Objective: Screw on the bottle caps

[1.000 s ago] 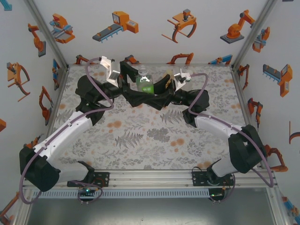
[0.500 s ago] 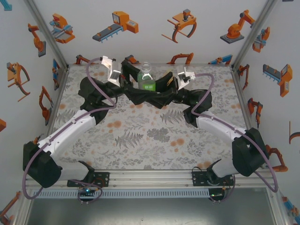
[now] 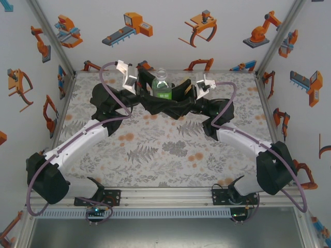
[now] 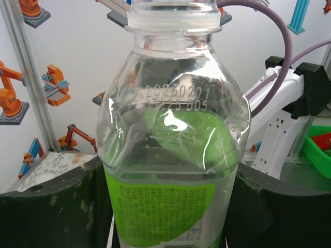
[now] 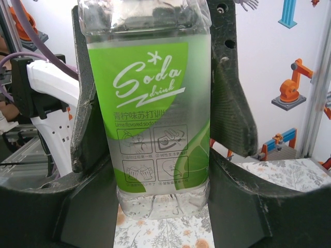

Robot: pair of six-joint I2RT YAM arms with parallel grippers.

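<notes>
A clear bottle with a white-green "Soda drink" label is held upright high above the floral table, between both grippers. My right gripper is shut on its lower body, and the bottle's base hangs well above the cloth. From the other side my left gripper holds it higher up, fingers pressed on both sides; the clear wall looks dented. Its neck looks bare from above. The bottle caps are out of view.
The back wall with orange robot prints stands close behind the bottle. Aluminium posts mark the back corners. A green bin shows past the right arm's white link. The floral cloth spreads in front of the arms.
Both arms have kept the bottle at about the same spot. My left gripper's fingers have closed in on the bottle's sides. The right grip is unchanged.
</notes>
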